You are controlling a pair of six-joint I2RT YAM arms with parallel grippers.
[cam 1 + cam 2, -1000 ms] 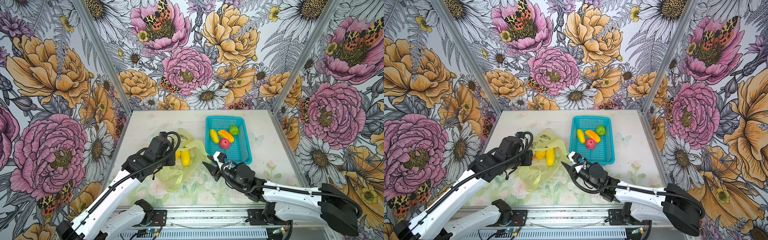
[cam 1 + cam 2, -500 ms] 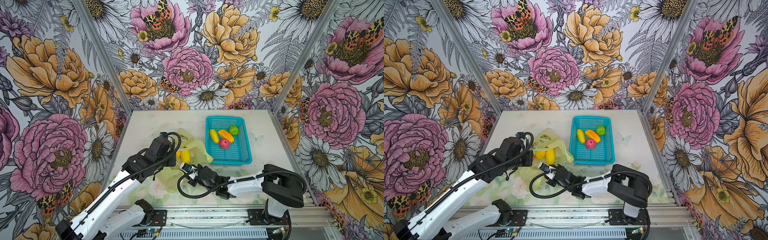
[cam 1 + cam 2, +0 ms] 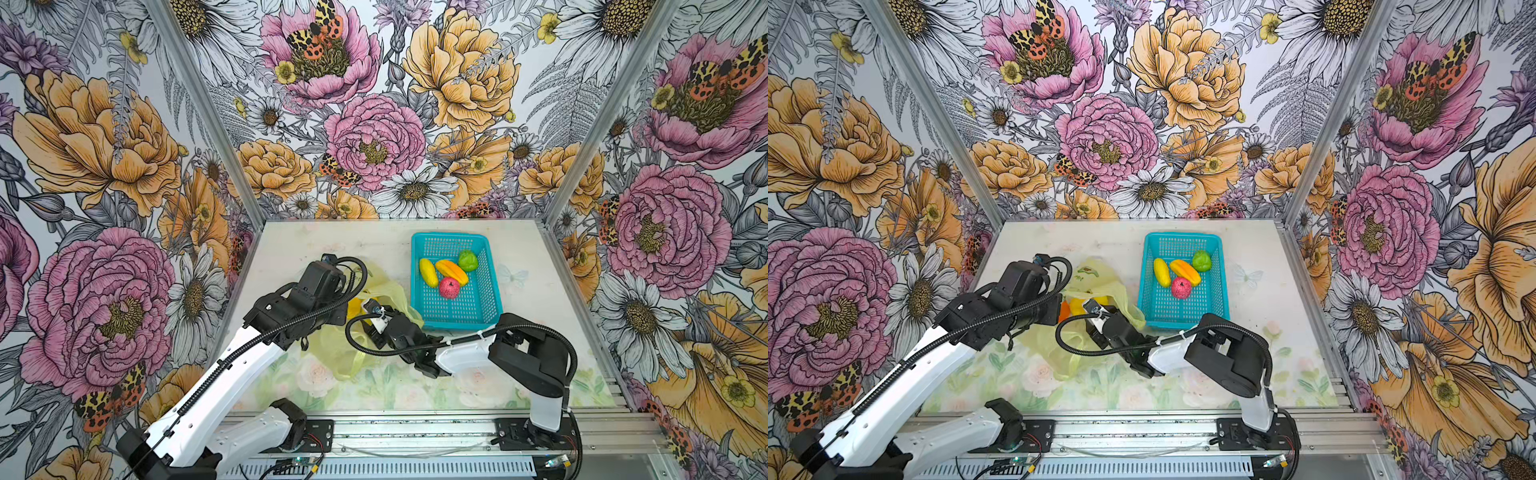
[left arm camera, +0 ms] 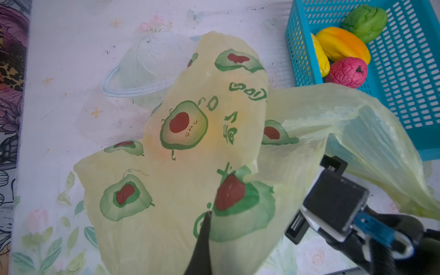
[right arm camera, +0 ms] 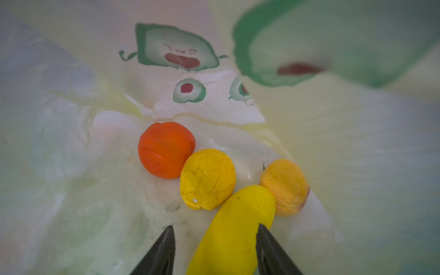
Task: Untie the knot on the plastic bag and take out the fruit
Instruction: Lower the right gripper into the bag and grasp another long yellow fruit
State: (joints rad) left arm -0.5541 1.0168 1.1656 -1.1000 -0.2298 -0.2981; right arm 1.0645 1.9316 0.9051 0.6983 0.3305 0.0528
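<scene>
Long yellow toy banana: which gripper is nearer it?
Right. The right gripper, jaws open, straddles the long yellow toy banana; the left gripper is shut on the thin yellow-green plastic bag, not touching.

Top views: high, facing down, sharing whole table (image 3: 316,243).
Left wrist: close over bag (image 4: 190,166).
Right wrist: inside bag.

Eight fruit (image 5: 207,178) — four in one teal basket (image 3: 469,306), four in one plastic bag (image 4: 181,166) — two arms (image 3: 249,353).
</scene>
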